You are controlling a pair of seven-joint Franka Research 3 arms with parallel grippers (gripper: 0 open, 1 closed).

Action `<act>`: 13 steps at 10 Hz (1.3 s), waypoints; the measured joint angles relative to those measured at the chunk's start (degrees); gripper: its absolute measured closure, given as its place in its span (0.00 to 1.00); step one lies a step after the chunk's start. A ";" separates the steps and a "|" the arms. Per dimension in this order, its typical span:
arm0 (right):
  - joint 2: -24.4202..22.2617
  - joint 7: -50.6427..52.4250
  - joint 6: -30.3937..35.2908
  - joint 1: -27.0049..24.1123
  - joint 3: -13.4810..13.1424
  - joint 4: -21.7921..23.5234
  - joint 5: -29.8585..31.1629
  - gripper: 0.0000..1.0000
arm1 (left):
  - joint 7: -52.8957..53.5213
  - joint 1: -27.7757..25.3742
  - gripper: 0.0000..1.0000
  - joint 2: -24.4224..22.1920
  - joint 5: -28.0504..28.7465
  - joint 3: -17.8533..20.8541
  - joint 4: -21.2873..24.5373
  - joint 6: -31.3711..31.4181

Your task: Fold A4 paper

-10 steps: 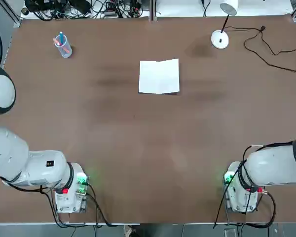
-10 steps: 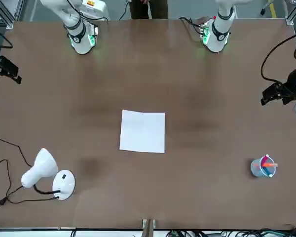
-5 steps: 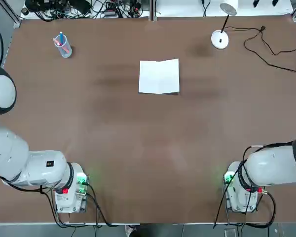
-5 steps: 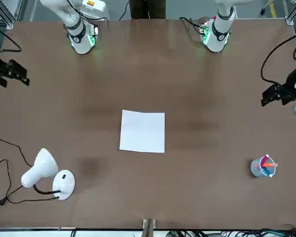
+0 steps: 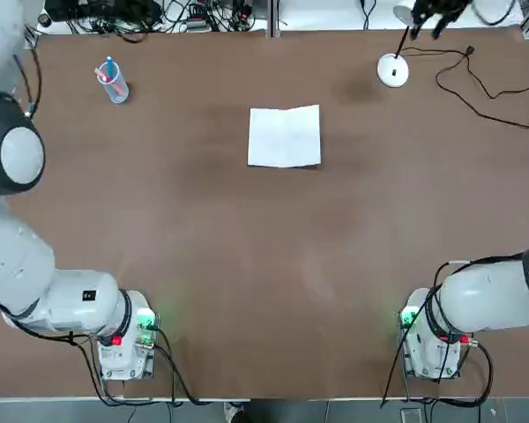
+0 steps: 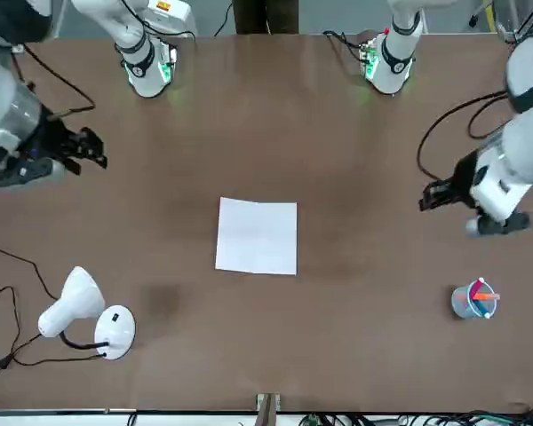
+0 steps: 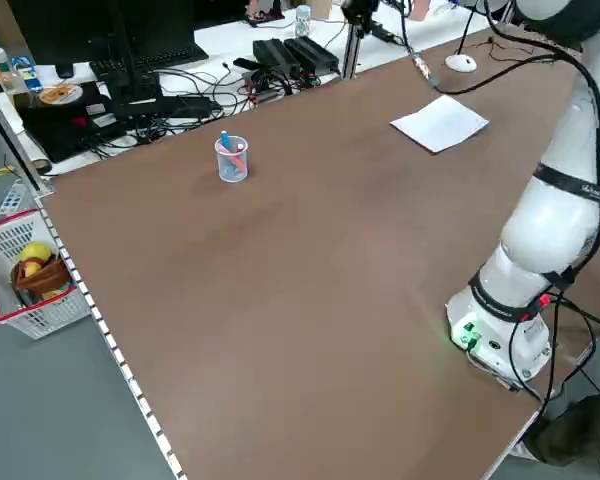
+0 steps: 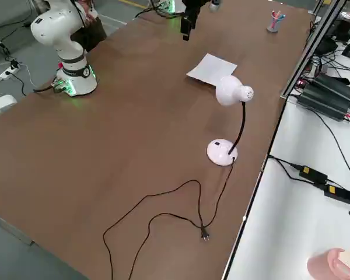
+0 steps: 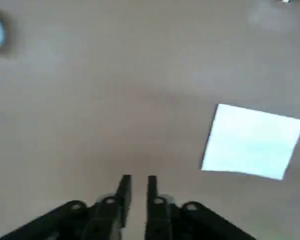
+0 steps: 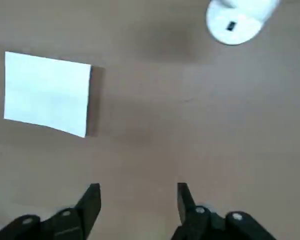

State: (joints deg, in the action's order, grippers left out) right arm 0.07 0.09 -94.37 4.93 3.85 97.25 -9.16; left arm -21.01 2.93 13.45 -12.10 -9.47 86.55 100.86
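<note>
Roughly in the middle of the brown worktop (image 5: pixel 247 264), a little above centre in the top view, the white paper (image 5: pixel 285 137) lies flat. Its slightly longer side runs left to right in that frame, its edges nearly square to the worktop's edges, and a faint crease crosses its middle from top to bottom. No writing shows on it.

Both arms hang above the worktop, well apart from the sheet. The left gripper (image 6: pixel 433 195) is at the right of the front view, its fingers (image 9: pixel 125 187) almost together and holding nothing. The right gripper (image 6: pixel 87 149) is at the left of the front view, its fingers (image 10: pixel 92 200) spread wide and empty.

A white desk lamp (image 6: pixel 84 312) stands at the lower left of the front view, and a clear cup of pens (image 6: pixel 473 299) at the lower right.
</note>
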 joint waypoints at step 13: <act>10.32 -5.32 -28.88 7.09 2.99 19.38 -6.06 0.97 | -44.65 24.31 0.99 24.70 16.27 -0.26 -1.63 32.47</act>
State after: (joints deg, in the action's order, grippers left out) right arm 10.39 -5.22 -123.25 12.02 6.84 116.63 -15.22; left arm -65.66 27.25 38.15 4.17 -9.73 84.92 133.33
